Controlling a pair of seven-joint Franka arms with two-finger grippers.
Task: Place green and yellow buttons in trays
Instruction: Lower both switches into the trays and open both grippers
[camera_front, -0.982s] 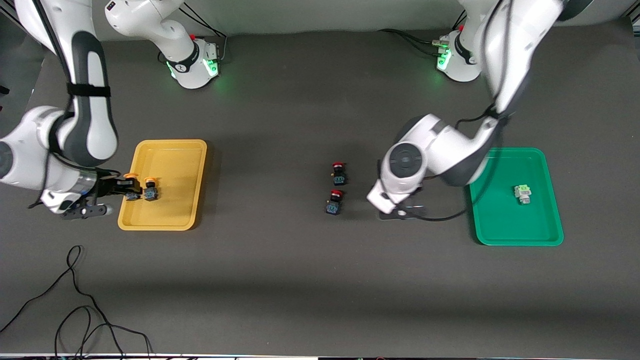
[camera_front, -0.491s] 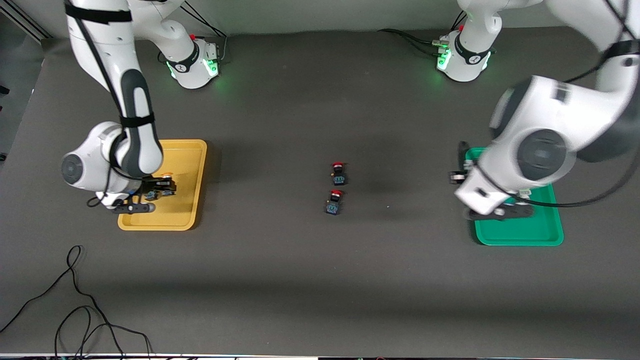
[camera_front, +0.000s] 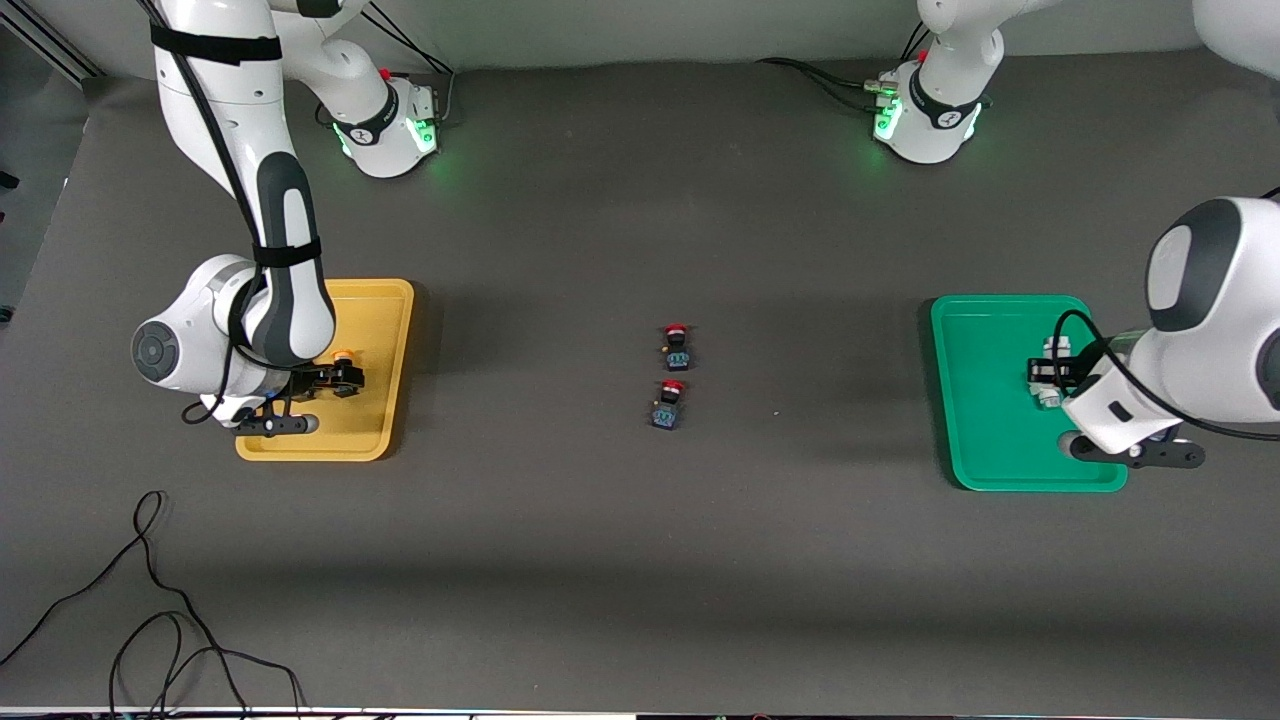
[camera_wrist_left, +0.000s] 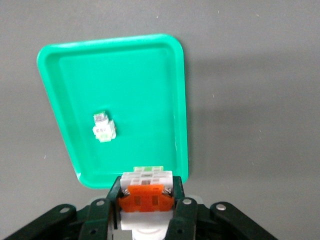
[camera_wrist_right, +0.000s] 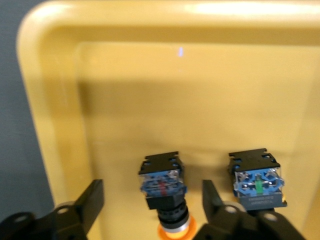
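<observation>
My right gripper (camera_front: 338, 382) is low over the yellow tray (camera_front: 345, 310), near its middle. Its fingers are open around a yellow-capped button (camera_wrist_right: 163, 186) that lies on the tray floor, touching neither finger (camera_wrist_right: 93, 201). A second yellow-capped button (camera_wrist_right: 257, 183) lies beside it. My left gripper (camera_front: 1046, 372) is over the green tray (camera_front: 985, 400) and is shut on a whitish button with an orange face (camera_wrist_left: 146, 196). Another whitish button with a green face (camera_wrist_left: 104, 128) lies in the green tray (camera_wrist_left: 140, 70).
Two red-capped black-blue switches (camera_front: 677, 345) (camera_front: 668, 403) lie at the table's middle, one nearer the front camera than the other. Black cables (camera_front: 150, 620) lie on the table's front corner at the right arm's end.
My left arm swung from the table's middle to over the green tray, carrying the whitish button. My right gripper moved in over the yellow tray and opened, leaving its button on the tray floor.
</observation>
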